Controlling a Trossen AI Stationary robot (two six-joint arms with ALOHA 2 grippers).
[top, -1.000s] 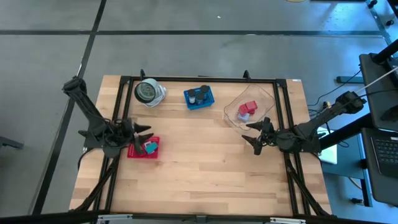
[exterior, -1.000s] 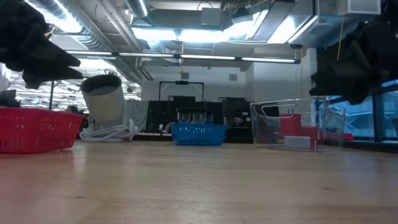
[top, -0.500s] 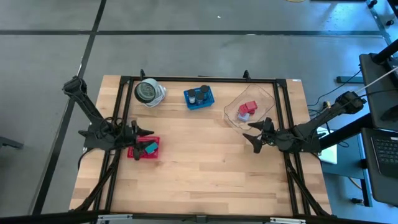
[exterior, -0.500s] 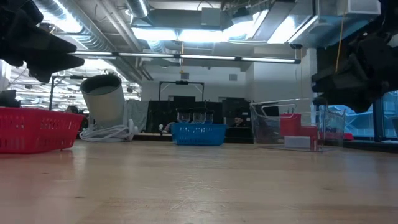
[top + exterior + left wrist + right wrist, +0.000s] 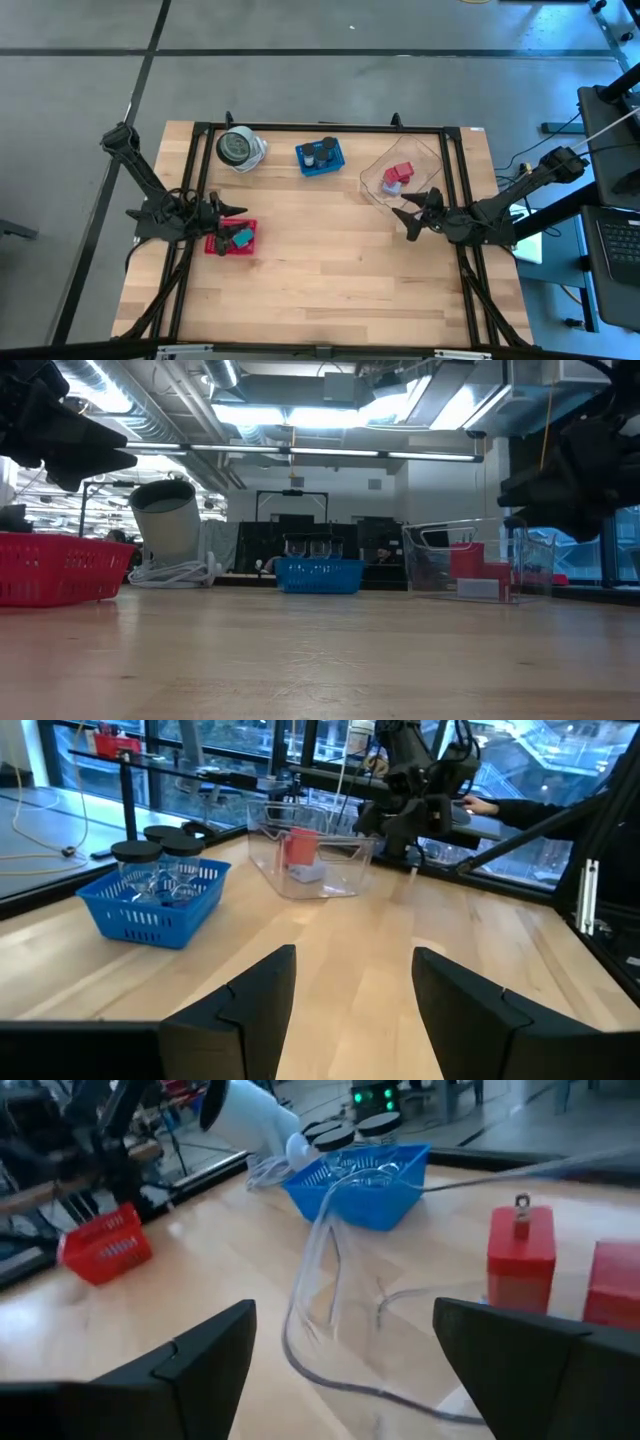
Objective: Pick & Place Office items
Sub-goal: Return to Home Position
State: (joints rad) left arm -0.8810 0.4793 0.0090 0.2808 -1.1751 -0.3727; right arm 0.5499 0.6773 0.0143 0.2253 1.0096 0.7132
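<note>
- At the back-left corner of the table [image 5: 330, 270]: round container [image 5: 238, 147].
- Right of it, along the back edge and near the middle: basket [image 5: 304, 166], with jars [image 5: 327, 146] inside.
- Further right, toward the back-right corner: tub [image 5: 425, 150], holding a cube [image 5: 402, 173] and a flat block [image 5: 391, 186] just in front of it.
- By the left edge, about midway along: tray [image 5: 228, 251], with small blocks [image 5: 243, 238] in it.

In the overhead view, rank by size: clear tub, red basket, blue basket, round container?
1. clear tub, plainly largest.
2. round container, red basket and blue basket look alike; too close to rank.
</note>
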